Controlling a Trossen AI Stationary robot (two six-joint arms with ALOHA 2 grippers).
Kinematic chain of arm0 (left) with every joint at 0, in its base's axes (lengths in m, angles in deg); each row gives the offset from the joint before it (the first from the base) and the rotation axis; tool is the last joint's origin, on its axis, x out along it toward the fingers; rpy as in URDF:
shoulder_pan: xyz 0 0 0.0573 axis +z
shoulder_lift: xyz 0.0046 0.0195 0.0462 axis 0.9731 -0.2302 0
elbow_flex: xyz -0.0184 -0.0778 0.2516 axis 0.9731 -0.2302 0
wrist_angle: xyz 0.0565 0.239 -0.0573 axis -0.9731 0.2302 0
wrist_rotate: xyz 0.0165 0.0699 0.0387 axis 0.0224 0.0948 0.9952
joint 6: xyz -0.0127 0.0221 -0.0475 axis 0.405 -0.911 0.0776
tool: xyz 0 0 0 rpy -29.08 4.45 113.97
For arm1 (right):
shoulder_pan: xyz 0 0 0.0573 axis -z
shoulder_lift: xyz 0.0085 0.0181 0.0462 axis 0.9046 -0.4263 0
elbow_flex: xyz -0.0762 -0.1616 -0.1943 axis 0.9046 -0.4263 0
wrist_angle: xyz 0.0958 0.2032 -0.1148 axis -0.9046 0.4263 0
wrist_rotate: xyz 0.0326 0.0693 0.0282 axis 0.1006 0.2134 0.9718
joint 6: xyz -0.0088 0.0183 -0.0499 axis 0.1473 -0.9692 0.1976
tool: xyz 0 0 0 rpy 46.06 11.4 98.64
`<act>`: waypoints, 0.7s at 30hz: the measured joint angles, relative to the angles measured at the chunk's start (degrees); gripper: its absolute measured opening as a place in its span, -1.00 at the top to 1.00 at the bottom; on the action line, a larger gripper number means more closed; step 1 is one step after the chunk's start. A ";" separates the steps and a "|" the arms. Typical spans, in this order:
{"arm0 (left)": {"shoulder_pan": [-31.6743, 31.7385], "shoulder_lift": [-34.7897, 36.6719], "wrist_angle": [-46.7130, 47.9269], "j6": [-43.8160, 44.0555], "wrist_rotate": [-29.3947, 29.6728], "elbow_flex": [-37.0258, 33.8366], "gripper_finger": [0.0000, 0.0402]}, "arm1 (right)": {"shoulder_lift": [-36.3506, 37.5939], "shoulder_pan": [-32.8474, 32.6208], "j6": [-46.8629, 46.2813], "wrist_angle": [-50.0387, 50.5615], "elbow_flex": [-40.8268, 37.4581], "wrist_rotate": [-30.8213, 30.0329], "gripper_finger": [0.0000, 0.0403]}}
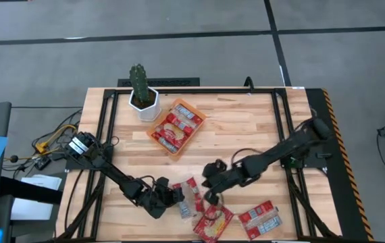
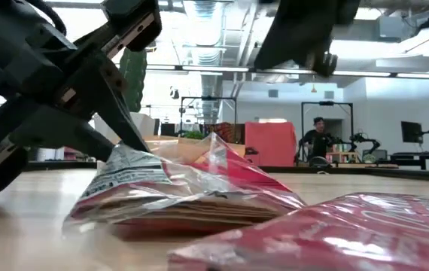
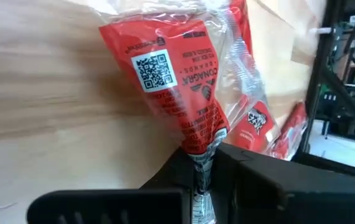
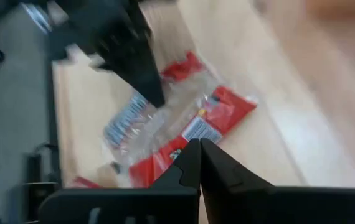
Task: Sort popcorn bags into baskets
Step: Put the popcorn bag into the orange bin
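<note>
Red-and-silver, crinkled plastic popcorn bag pinched partway along its long left edge between the fingers of the left hand, fingers narrowed right down onto the film; same packet lay flat on the pale wooden worktop near the front edge, just right of the left hand. Long axis of the packet ran across the fingertips, toward the far side of the worktop. Right hand hung just on the packet's other side, slightly above it, fingers pressed together on nothing in the right wrist view. Bright orange shallow plastic basket sat well beyond, toward the far edge and a little left, beside the white hexagonal pot with a green cactus, several packets already inside. Judged: left hand nearer and already gripping, so a lift and a carry away from the front edge, diagonally toward the basket, seemed the coming move; thin edge grip looked liable to slip or let the packet swing. Two more red packets lay along the front edge, to the right, untouched and not yet sorted
</note>
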 joint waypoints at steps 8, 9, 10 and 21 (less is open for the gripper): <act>0.04 3.70 -0.85 -0.58 7.08 0.07 0.98 | 14.20 -2.92 -1.58 11.04 0.00 -10.91 0.88; 0.04 4.26 -0.51 -0.64 7.80 0.07 0.98 | 15.44 -3.32 -2.03 11.99 0.00 -12.17 0.87; 0.04 4.91 -0.49 -0.65 8.68 0.07 0.98 | 16.52 -3.58 -2.42 12.79 0.00 -13.36 0.86; 4.01 17.20 13.28 -4.71 21.84 0.17 0.98 | 20.19 -5.53 -3.50 17.77 -0.04 -19.62 0.91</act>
